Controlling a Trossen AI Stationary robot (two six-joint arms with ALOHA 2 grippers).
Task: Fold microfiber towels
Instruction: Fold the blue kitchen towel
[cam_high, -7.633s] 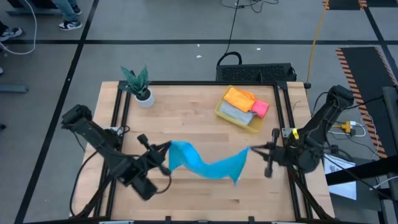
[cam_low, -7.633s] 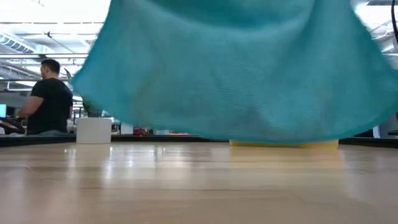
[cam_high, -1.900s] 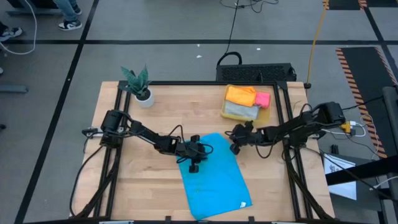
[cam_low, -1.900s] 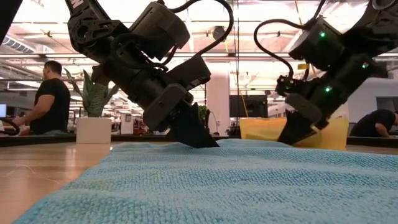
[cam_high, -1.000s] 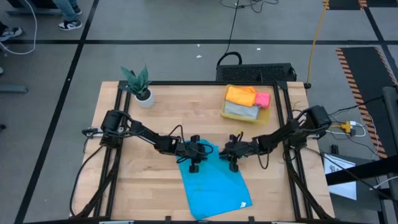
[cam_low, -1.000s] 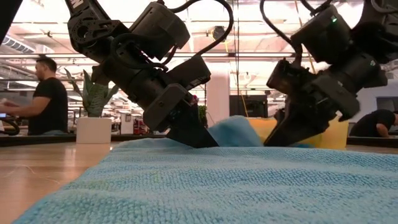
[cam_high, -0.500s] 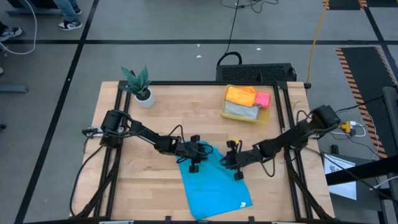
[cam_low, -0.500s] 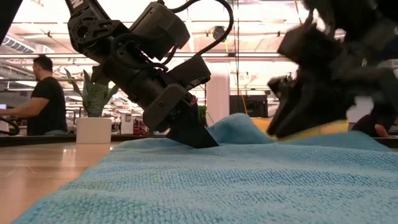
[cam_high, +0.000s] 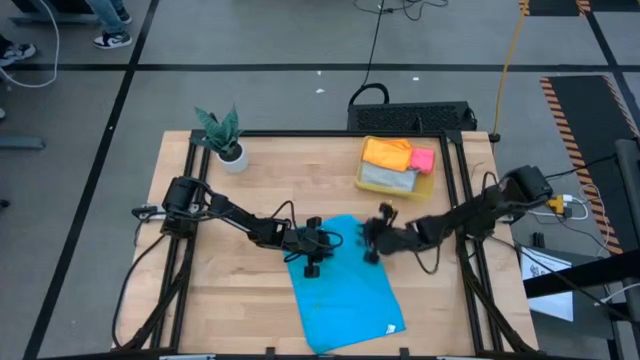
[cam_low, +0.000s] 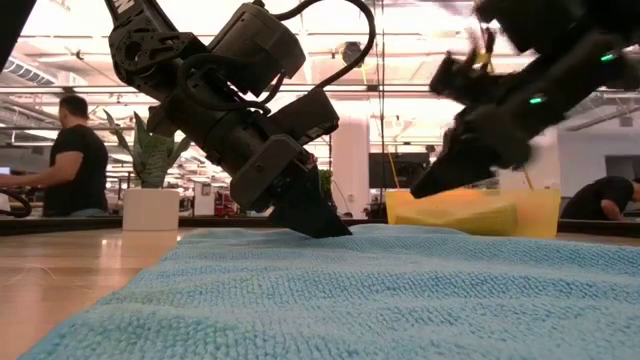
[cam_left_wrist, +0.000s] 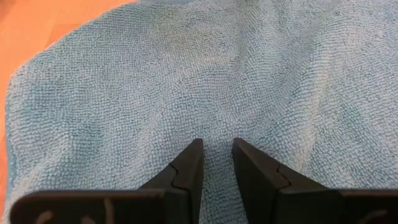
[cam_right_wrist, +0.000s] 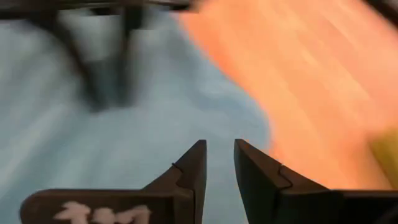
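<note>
Right hand (cam_high: 371, 238), narrowly parted and empty, was lifted off the blue towel's (cam_high: 345, 285) far edge, where the left hand (cam_high: 318, 243), slightly parted, is pressed.

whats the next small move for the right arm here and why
Probably bring the right pincer back down onto the far right corner of the blue towel. It hangs above the cloth holding nothing, while the left pincer presses the far left corner, and the towel lies flat, unfolded.

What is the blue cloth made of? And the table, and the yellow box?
The blue cloth looks like soft microfiber: tiny fuzzy loops cover it. The table looks like smooth pale wood, with plank lines. The yellow box seems to be see-through plastic.
</note>
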